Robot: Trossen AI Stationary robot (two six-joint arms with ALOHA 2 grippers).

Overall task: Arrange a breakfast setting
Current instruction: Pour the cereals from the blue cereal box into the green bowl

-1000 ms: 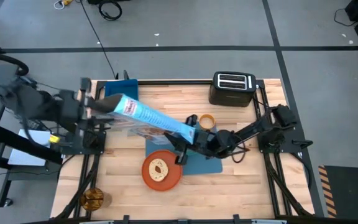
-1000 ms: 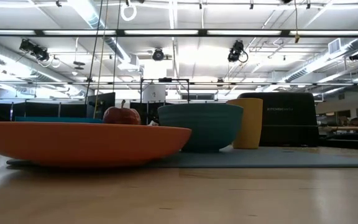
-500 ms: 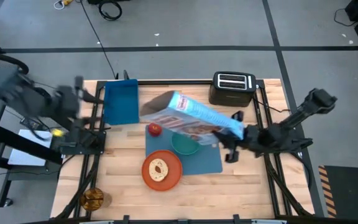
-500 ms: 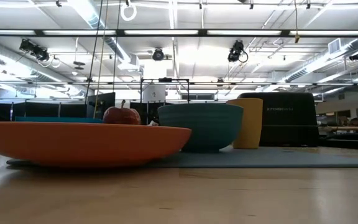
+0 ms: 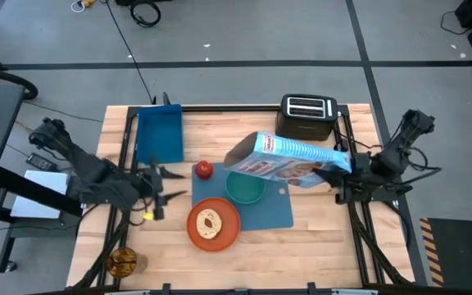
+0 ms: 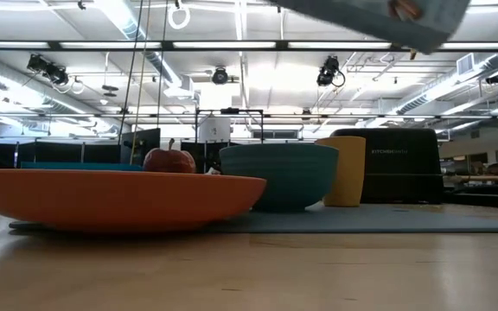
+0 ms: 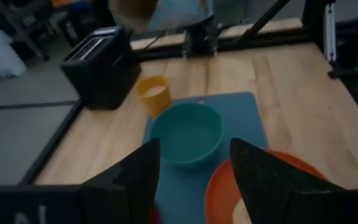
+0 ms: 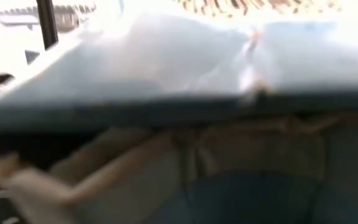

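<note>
Since the earlier frames the blue cereal bag point(image 5: 292, 158) has passed from the left gripper point(image 5: 164, 183) to the right gripper point(image 5: 340, 168) and has swung across toward the table's right edge; the left arm has come down over the table's left side, its fingers point(image 7: 263, 177) parted and holding nothing, pointing in over the boards at the setting; the right gripper, close to the right edge, is clamped on one end of the bag, which hangs tilted in the air above the teal bowl point(image 5: 245, 188) and in front of the black toaster point(image 5: 307, 115). The bowl sits on the flat blue placemat point(image 5: 275, 211) near the table's middle; the small orange cup point(image 7: 153, 94) stands just beside the bowl on the toaster's side; the red apple point(image 5: 204, 170) lies by the placemat's far left corner; the round orange plate point(image 5: 224, 233) overlaps the placemat's near left corner, with the round bread piece point(image 5: 211, 221) on it; the deep blue bin point(image 5: 159, 135) rests at the far left corner of the table point(image 5: 318, 246).
</note>
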